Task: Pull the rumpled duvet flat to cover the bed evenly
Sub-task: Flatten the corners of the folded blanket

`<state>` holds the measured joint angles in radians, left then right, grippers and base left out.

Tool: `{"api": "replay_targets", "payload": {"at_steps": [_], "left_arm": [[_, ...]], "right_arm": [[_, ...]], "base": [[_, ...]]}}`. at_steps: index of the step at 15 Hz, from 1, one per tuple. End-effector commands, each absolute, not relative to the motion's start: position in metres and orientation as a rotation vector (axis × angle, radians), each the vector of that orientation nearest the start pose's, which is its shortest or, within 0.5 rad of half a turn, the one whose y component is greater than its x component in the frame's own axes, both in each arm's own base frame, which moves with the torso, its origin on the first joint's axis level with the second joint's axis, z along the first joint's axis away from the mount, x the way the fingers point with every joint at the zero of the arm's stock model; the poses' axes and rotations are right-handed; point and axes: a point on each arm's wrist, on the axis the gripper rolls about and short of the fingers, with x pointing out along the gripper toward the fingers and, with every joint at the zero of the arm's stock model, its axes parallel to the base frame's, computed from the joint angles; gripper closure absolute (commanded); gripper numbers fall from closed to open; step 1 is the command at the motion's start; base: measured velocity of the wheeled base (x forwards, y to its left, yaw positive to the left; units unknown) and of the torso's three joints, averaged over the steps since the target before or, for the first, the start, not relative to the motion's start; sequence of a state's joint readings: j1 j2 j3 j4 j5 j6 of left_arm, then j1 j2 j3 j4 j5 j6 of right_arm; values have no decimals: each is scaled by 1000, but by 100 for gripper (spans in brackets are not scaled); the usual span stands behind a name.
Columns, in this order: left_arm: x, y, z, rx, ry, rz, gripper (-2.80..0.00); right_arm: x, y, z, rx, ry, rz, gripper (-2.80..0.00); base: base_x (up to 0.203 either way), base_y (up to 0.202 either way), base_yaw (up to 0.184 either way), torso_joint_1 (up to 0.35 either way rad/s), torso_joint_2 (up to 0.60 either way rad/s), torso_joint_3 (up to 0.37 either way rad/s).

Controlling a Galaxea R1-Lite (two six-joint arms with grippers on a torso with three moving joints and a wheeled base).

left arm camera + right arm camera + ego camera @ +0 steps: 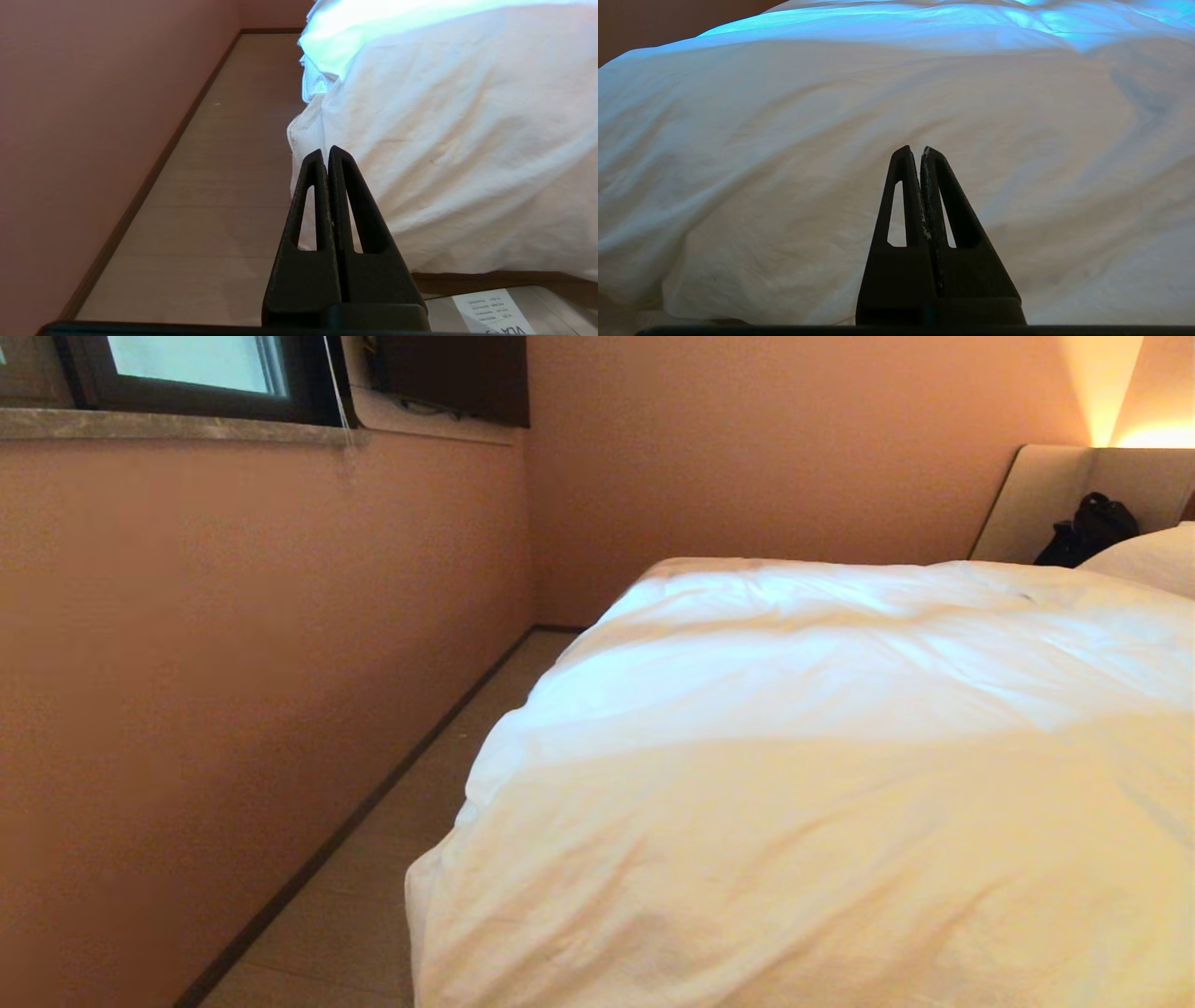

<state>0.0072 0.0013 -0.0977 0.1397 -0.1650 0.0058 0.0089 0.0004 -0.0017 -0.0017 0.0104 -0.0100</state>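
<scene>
The duvet [840, 756] looks soft, thick and full of air, so I judge it light for its bulk but floppy: it will sag and fold wherever it is not supported, and a pull at one spot will likely drag a ridge of cloth rather than shift the whole sheet. The cotton cover seems dry and a little grippy, easy to pinch, with nothing fragile about it. The best place to take hold is probably the corner and hem that hang over the near left edge of the bed [467, 277], where the cloth bunches into a fold just beyond the left gripper [327, 151]. That gripper is pinched fully together and holds nothing, pointing at the hanging corner above the floor [224, 186] beside the wall [233, 663]. The right gripper [920, 150] is likewise pressed together and empty, facing the broad side of the duvet. The duvet is plain white, creased with long shallow wrinkles, heaped into a rounded mound over the near end and flatter toward the pillow [1153, 560] and headboard [1036, 495]
</scene>
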Motion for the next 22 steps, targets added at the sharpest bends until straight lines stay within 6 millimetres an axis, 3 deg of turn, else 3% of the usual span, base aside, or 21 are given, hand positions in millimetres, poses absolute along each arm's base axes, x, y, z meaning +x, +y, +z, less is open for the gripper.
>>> {"api": "replay_targets", "payload": {"at_steps": [1, 22], "left_arm": [[-31, -4, 88, -21, 44, -158, 0], [-23, -1, 74, 118, 18, -9, 0]], "right_arm": [[-23, 0, 76, -11, -3, 20, 0], [-23, 0, 76, -11, -3, 20, 0]], "base": [[0, 0, 0, 0, 0, 0], [0, 0, 0, 0, 0, 0]]}}
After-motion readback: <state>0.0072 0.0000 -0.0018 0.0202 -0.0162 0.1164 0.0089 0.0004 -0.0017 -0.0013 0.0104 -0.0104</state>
